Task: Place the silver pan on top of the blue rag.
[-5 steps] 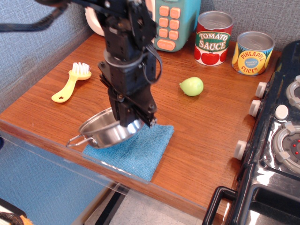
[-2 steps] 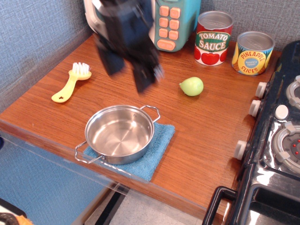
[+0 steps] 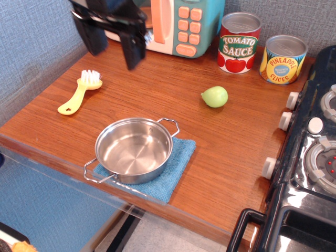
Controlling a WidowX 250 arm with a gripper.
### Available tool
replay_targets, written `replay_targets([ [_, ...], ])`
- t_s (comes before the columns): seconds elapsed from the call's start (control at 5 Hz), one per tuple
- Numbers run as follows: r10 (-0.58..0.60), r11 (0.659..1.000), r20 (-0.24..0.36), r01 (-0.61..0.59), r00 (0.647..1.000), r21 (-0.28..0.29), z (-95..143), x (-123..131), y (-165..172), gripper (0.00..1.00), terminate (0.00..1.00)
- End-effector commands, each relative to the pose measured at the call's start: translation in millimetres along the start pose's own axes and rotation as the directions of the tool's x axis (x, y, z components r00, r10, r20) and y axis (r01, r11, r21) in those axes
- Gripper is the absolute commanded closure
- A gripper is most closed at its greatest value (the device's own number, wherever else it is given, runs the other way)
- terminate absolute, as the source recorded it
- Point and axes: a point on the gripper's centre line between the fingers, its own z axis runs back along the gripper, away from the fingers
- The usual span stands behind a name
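Observation:
The silver pan (image 3: 133,150) sits upright on the blue rag (image 3: 173,168) near the table's front edge, with one wire handle toward the front left and one toward the back right. The rag shows mainly at the pan's right and front. My gripper (image 3: 113,44) is high at the back left, well above and away from the pan. Its two dark fingers (image 3: 133,50) hang apart, open and empty.
A yellow brush (image 3: 80,92) lies at the left. A green pear (image 3: 214,96) lies right of centre. A tomato sauce can (image 3: 239,42) and pineapple can (image 3: 283,59) stand at the back. A toy microwave (image 3: 181,26) is behind the gripper. A black stove (image 3: 310,157) borders the right side.
My gripper let go of the pan, which now rests flat on the rag. The gripper rose and moved back to the left, away from the pan.

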Motion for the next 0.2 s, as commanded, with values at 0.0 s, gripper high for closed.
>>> replay_targets([
  [0.0,-0.002,1.0,0.043,0.001,0.999,0.02,14.7,-1.1,8.2,0.0,1.0],
])
